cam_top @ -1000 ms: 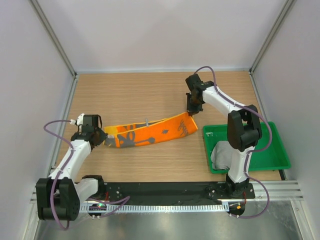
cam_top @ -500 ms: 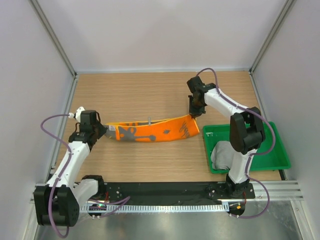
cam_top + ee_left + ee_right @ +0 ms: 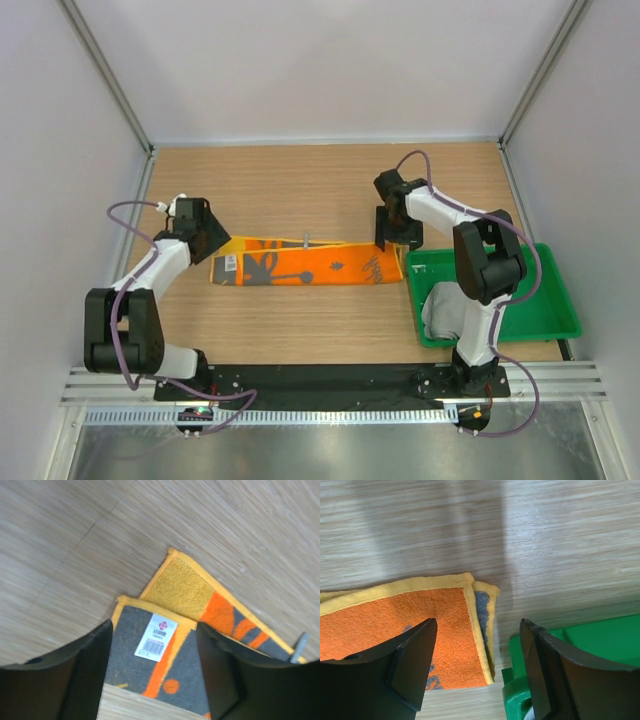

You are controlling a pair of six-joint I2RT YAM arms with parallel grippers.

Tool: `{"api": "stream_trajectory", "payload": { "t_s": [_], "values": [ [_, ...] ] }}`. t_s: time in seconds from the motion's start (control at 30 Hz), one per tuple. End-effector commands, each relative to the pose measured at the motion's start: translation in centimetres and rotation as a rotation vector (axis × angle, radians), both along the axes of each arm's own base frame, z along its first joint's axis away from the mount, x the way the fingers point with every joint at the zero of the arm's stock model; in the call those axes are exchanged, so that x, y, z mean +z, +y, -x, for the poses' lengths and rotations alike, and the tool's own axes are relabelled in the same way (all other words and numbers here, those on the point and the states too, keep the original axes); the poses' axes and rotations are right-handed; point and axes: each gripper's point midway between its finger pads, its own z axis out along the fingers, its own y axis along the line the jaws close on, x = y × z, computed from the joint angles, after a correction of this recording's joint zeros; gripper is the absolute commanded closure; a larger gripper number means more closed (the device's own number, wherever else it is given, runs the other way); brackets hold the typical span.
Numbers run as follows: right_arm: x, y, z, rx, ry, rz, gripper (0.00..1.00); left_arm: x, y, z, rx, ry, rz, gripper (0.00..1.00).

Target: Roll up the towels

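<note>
The left gripper [image 3: 205, 236] [image 3: 154, 630] stands wide open with nothing held. Its two dark fingers [image 3: 85, 665] are spread to either side of a corner of the dark grey and orange towel [image 3: 300, 265] [image 3: 165, 675]. Between them lies a dark grey face with orange print and a white label [image 3: 156, 639]. Just beyond the fingertips a second layer shows as a yellow-orange corner with a yellow hem. Whether the tips touch the cloth cannot be told.

From this gripper the towel runs out flat on the bench [image 3: 280, 190] as a long folded strip, mostly orange side up, to the right gripper [image 3: 392, 236] [image 3: 479, 625].

The right gripper is likewise spread wide and grips nothing. Between and just ahead of its fingers [image 3: 412, 660] lies the strip's other end [image 3: 395, 625]. There an orange layer edged in yellow lies over a lower layer, which shows as a thin grey sliver with its own yellow hem. Contact with the cloth cannot be judged here either.

Just beside that end, on the gripper's outer side, is the corner of the green tray [image 3: 552, 325] [image 3: 600, 640], close to the towel's edge. Further out, inside the tray and partly behind the right arm, the light grey towel [image 3: 440, 310] lies bunched, well apart from both grippers.
</note>
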Motion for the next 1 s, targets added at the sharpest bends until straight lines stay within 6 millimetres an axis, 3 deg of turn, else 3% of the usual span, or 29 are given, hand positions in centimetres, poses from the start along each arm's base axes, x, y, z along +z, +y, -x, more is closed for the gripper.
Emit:
{"api": "stream_trajectory", "payload": {
  "t_s": [0.0,0.13,0.27,0.4,0.57,0.73,0.97],
  "values": [
    [1.7,-0.8,-0.6,-0.015,-0.062,0.027,0.26,3.6,0.3,-0.6,0.014,-0.104,-0.011,0.28],
    [2.7,0.2,-0.7,0.011,-0.079,-0.032,0.26,4.7,0.7,1.3,0.062,-0.121,-0.025,0.27],
    [3.2,2.4,-1.0,0.058,-0.101,-0.104,0.28,4.2,0.4,3.0,0.053,-0.095,-0.058,0.28],
    [2.8,3.0,-1.5,0.061,-0.09,-0.11,0.35,2.6,0.4,2.5,0.058,-0.054,-0.066,0.35],
    [2.0,2.2,-1.7,0.047,-0.075,-0.057,0.53,0.3,-0.1,1.5,0.028,-0.004,-0.061,0.45],
    [0.6,2.3,-1.9,0.055,-0.054,-0.046,0.56,-0.8,-0.2,1.1,0.023,0.001,-0.059,0.46],
    [-0.7,1.5,-3.7,0.027,-0.044,-0.032,0.57,-1.2,0.0,1.1,0.024,0.01,-0.068,0.46]
  ]
}}
